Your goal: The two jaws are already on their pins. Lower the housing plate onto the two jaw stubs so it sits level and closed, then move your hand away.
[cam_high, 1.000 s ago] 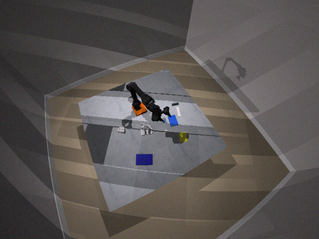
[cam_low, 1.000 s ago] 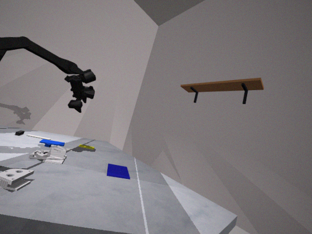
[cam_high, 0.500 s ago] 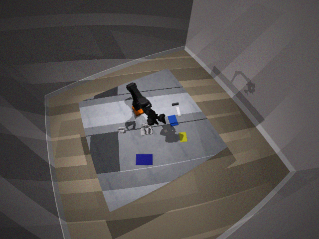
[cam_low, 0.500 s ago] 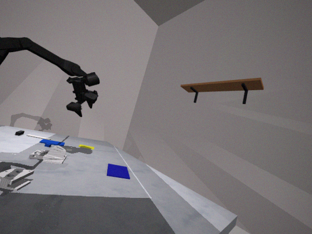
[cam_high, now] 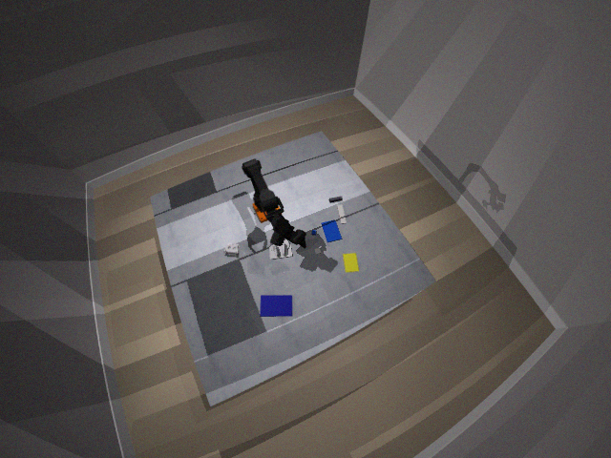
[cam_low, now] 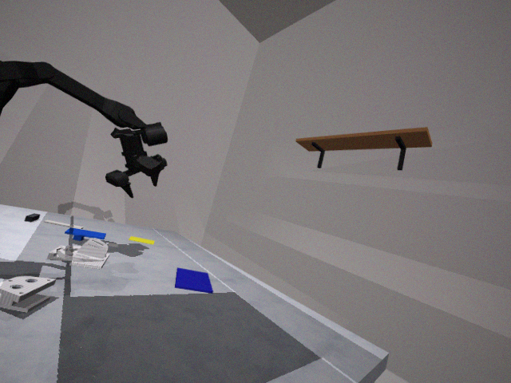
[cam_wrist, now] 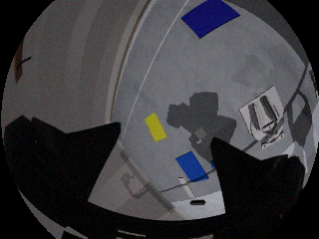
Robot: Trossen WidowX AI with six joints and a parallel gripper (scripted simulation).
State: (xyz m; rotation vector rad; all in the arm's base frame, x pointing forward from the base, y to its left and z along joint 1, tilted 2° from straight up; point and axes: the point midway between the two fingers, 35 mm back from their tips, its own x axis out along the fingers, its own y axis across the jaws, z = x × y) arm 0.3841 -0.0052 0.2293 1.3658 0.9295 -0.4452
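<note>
A grey surface point(cam_high: 321, 305) point(cam_low: 185, 337) point(cam_wrist: 159, 90), streaked with light and shadow, carries scattered pieces. A dark blue rectangle point(cam_high: 276, 305) point(cam_low: 193, 280) point(cam_wrist: 210, 18) lies flat, well apart from a flat yellow rectangle point(cam_high: 350, 262) point(cam_low: 141, 239) point(cam_wrist: 156, 127). Near the yellow one is a brighter blue panel point(cam_high: 331, 231) point(cam_low: 89, 233) point(cam_wrist: 191, 165) — a small blue piece point(cam_high: 313, 232) point(cam_low: 77, 238) point(cam_wrist: 213, 164) near it — then a white strip point(cam_high: 342, 214) point(cam_low: 61, 224) point(cam_wrist: 185, 187) and a black bar point(cam_high: 335, 198) point(cam_low: 32, 217) point(cam_wrist: 197, 202). A white slotted assembly point(cam_high: 273, 253) point(cam_low: 90, 258) point(cam_wrist: 259, 116) sits near a white part with two holes point(cam_high: 231, 249) point(cam_low: 28, 287).
</note>
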